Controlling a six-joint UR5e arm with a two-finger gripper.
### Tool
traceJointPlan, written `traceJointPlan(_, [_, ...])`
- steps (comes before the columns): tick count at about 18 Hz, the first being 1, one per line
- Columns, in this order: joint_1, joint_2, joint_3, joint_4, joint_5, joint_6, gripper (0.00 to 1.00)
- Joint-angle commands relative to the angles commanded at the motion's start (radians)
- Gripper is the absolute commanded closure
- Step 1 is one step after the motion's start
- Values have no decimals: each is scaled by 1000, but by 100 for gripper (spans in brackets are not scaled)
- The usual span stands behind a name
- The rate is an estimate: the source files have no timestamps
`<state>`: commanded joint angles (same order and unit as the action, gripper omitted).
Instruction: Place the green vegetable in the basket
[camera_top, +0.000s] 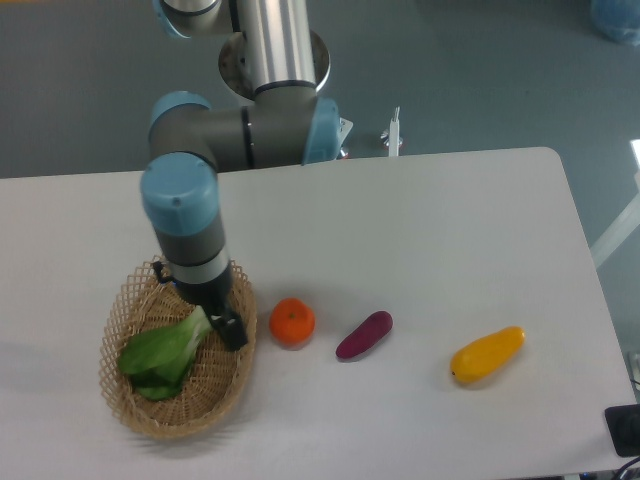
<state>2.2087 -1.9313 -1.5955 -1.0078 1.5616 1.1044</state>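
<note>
The bok choy (165, 352) lies inside the basket (130, 416), stem end below the gripper (228, 331), whose jaws I cannot tell are spread or closed from here, so the placing looks nearly done and next calls for lifting the arm clear.

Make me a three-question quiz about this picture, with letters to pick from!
1. Where is the green vegetable?
A. on the table beside the orange
B. in the basket
C. at the table's far right

2. How many fruits and vegetables lie on the table outside the basket?
A. one
B. five
C. three

3. How does the gripper stand?
A. high above the yellow vegetable
B. raised over the basket's right side, above the green vegetable's pale stem
C. out of sight

Answers:
1 B, its leaves lie on the wicker.
2 C, the orange, purple vegetable and yellow vegetable.
3 B, its dark tip sits there.
</note>
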Motion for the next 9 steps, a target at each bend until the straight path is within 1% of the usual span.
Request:
traceJointPlan(1, [29,-5,14,0,-2,27,0])
traceJointPlan(3, [115,-11,41,-6,-2,134,0])
traceJointPlan(4, [140,-15,57,-15,-2,170,0])
traceJointPlan(7, [206,-47,89,-21,-2,193,0])
traceJointPlan(9, [247,-69,118,-28,-2,239,0])
